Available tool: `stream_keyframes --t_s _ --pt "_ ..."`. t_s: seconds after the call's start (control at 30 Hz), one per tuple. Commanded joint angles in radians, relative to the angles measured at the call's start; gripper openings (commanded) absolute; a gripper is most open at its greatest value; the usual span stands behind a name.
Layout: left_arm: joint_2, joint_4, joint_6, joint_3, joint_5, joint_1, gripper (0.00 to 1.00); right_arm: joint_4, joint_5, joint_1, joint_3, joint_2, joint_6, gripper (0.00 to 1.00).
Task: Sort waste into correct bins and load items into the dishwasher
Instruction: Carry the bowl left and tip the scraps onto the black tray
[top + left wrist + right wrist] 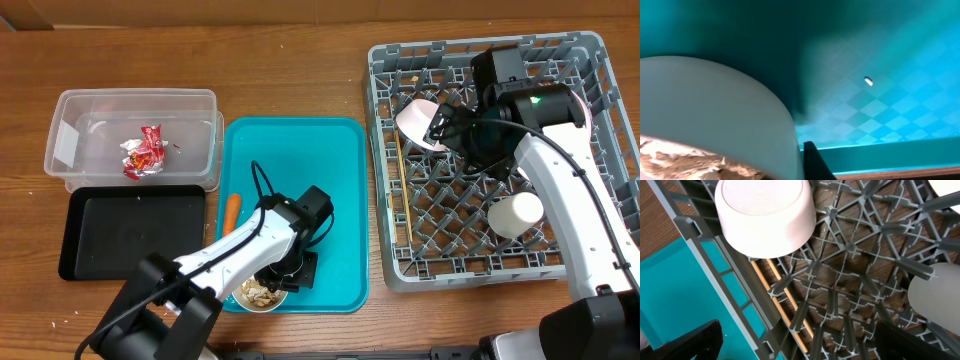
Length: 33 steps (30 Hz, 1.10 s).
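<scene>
A small white bowl (252, 296) holding beige crumbs (685, 162) sits at the front of the teal tray (330, 170). My left gripper (290, 272) is on its rim; one black finger (810, 162) presses on the outer wall and the other is hidden. My right gripper (800, 340) hangs open and empty over the grey dish rack (595, 60). The rack holds an upturned white bowl (765, 215), a white cup (515, 213) and wooden chopsticks (785, 300). A white plate edge (947, 185) shows at the top right. The red-and-silver wrapper (143, 152) lies in the clear tub (70, 105). The foil ball is out of view.
The black tray (90, 235) lies in front of the clear tub at the left. An orange carrot (231, 212) lies on the teal tray's left side. The rack's upright pegs stand close under my right gripper.
</scene>
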Motion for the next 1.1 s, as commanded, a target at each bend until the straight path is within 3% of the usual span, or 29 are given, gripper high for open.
stream_keyframes --t_s 0.0,0.33,0.53,0.9,1.07 --pt "0.012 0.049 0.002 -0.034 0.010 0.017 0.04 0.000 -0.002 0.003 0.005 -0.002 -0.007 1.00" --pt "-0.009 -0.108 0.010 0.189 -0.053 0.207 0.04 -0.006 -0.002 0.003 0.005 -0.002 -0.007 1.00" --pt "-0.095 -0.149 0.122 0.345 0.047 0.381 0.04 -0.006 -0.002 0.003 0.005 -0.002 -0.007 1.00" --pt "-0.165 -0.149 0.447 0.345 0.521 0.972 0.04 -0.005 -0.002 0.003 0.005 -0.002 -0.007 1.00" --pt "-0.164 -0.046 0.498 0.260 0.774 1.189 0.04 -0.004 -0.002 0.003 0.005 -0.002 -0.007 1.00"
